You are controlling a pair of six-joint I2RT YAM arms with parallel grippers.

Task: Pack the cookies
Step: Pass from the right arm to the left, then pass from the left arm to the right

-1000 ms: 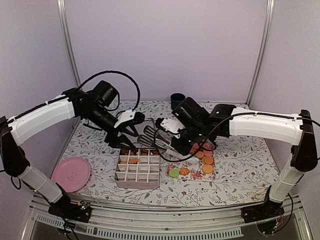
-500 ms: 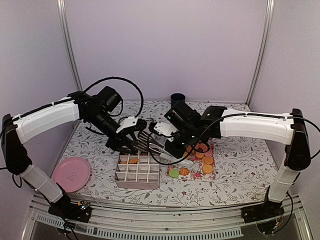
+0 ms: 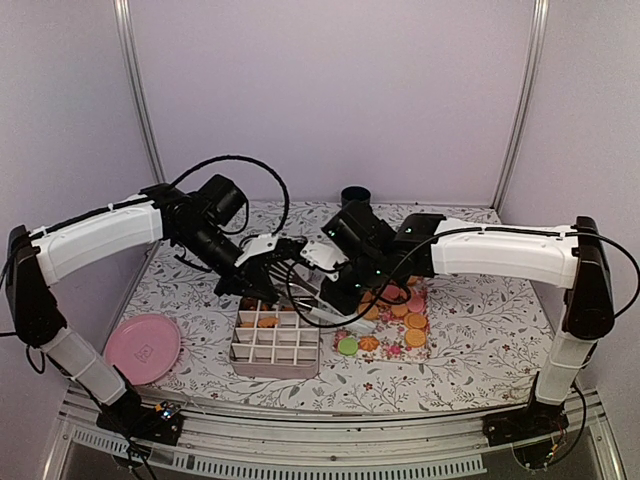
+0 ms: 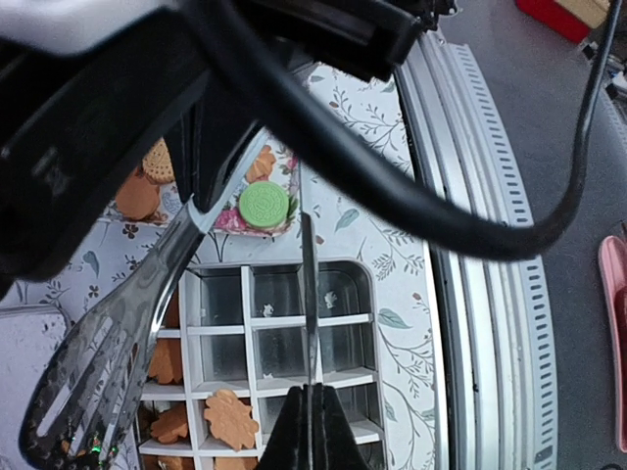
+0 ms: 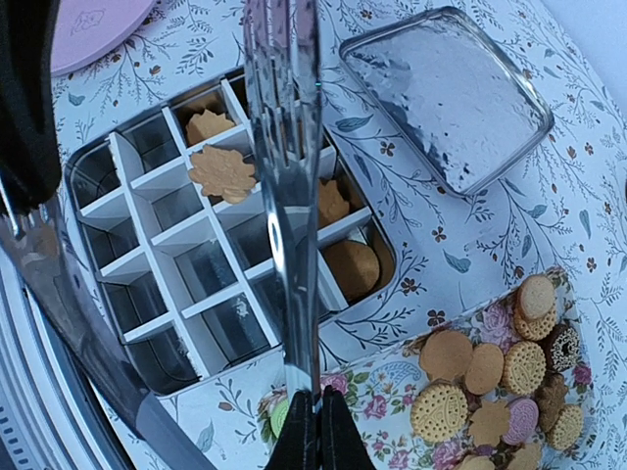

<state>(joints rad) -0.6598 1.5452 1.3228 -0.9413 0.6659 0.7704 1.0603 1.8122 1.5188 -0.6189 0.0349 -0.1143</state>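
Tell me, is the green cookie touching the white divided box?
Apart. The left wrist view shows the green cookie on the floral mat, and a strip of tablecloth lies plainly between it and the rim of the divided box.

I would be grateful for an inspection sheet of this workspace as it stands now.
Surface: floral-patterned table.
Job's things: cookies heaped on a floral mat; a few sit in the divided box, many cells empty.
Clutter: pink plate, tin lid, dark cup.
Grippers: left gripper shut on a pair of slotted metal tongs; right gripper shut on the same tongs; tongs partly over the box.
Cables: black cable loops above the left arm.
Surroundings: lilac walls.
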